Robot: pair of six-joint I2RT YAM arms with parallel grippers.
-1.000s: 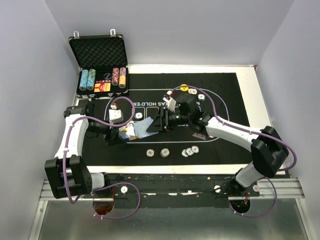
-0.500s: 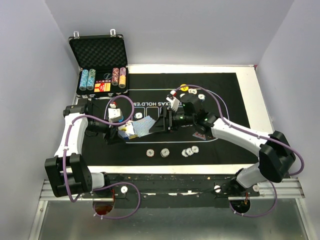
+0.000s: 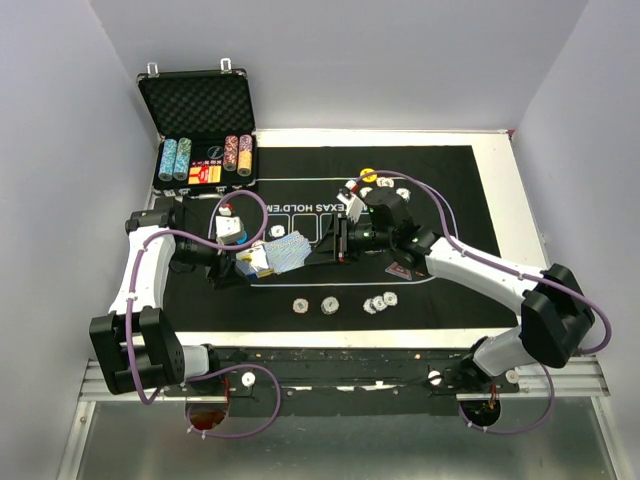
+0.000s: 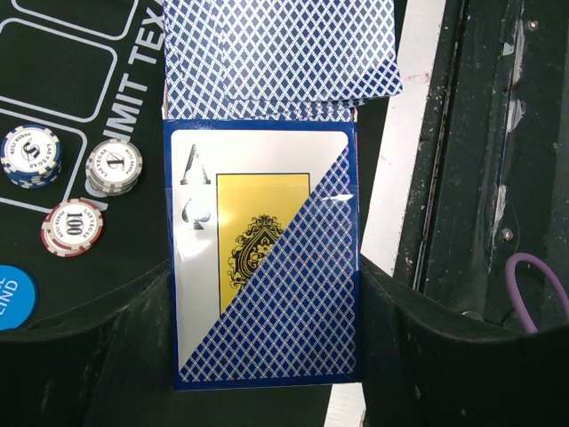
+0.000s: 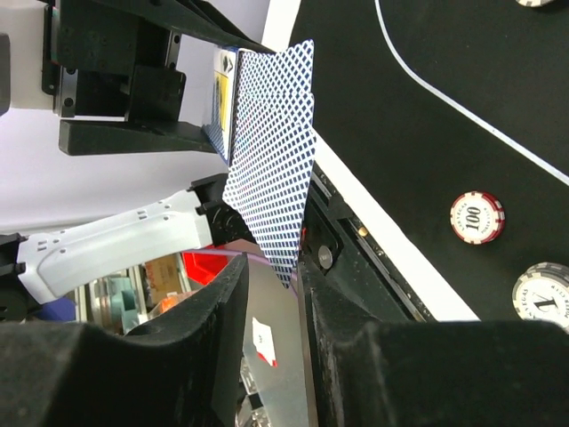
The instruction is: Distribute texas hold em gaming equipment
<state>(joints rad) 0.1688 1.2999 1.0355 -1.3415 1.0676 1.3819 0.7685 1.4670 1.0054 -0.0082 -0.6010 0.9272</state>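
The right pincer (image 3: 320, 247) has slid toward three o'clock by the fanned blue-backed playing cards (image 3: 287, 250). One card's corner sits between its half-closed fingers, though whether they pinch it cannot be told. Poker chips (image 3: 327, 304) lie at six o'clock on the black mat (image 3: 300, 165). The left pincer (image 4: 267, 365) clamps the card box (image 4: 267, 267) mid-surface. The metal case (image 3: 195, 105) stands at eleven o'clock.

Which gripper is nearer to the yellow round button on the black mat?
Right. The right gripper sits just below-left of the yellow button in the top view, at the fanned cards. The left gripper, holding the card pack, is further left, beyond those cards.
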